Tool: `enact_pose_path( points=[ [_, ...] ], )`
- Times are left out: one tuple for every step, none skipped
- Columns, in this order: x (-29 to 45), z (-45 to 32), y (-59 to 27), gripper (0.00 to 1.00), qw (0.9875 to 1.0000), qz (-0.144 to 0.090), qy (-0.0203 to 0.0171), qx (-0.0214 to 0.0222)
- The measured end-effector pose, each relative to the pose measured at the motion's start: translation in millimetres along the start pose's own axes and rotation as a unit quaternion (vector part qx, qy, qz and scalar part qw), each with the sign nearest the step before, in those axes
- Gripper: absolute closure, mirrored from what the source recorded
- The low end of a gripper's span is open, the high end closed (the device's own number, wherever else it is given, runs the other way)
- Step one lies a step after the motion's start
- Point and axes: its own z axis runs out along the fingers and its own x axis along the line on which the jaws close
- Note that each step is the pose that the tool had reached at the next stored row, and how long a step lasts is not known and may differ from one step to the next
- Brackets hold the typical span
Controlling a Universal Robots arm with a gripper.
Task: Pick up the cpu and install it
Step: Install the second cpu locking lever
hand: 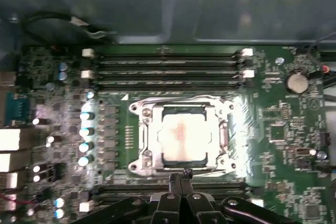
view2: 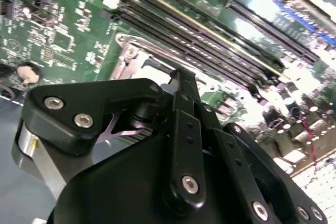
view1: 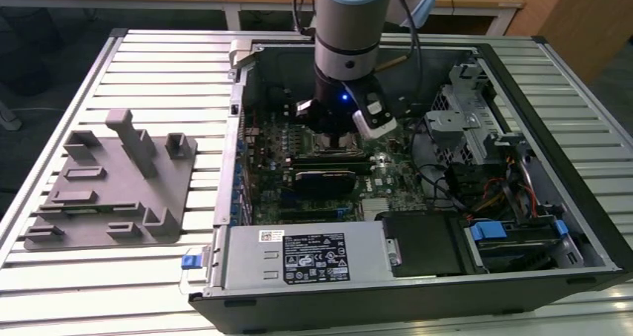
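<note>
I have the gripper [hand: 181, 179] low inside the case [view1: 494, 61], its fingers together just above the socket [hand: 181, 132]. RAM slots [hand: 165, 66] flank the socket on two sides. The cpu [hand: 182, 134] lies in the frame, open from above. Drive cage [view1: 475, 121] and cables [view1: 494, 195] crowd the exterior view's right.

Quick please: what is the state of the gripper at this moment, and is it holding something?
Gripper: shut, fingers pressed together, holding nothing visible; it hovers beside the socket, where the cpu already sits.
</note>
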Motion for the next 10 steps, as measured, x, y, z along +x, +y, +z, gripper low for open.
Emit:
enact_pose_path(
  points=[
    [-1.7,0.3,2.0,0.89,1.0,0.0,0.0,0.0004],
    [-3.2,0.6,4.2,0.89,1.0,0.0,0.0,0.0007],
    [-4.6,0.9,6.5,0.89,1.0,0.0,0.0,0.001],
    [-5.6,1.3,9.2,0.89,1.0,0.0,0.0,0.0012],
    [-6.2,1.6,11.2,0.89,1.0,0.0,-0.0001,0.0013],
    [-6.6,1.8,12.9,0.89,1.0,0.0,-0.0001,0.0013],
    [-6.9,2.1,14.8,0.89,1.0,0.0,0.0,0.0013],
    [-7.0,2.3,16.4,0.89,1.0,0.0,0.0,0.0013],
    [-7.1,2.6,18.4,0.89,1.0,0.0,0.0,0.0013],
    [-7.1,2.8,20.4,0.89,1.0,0.0,-0.0001,0.0013]
  ],
)
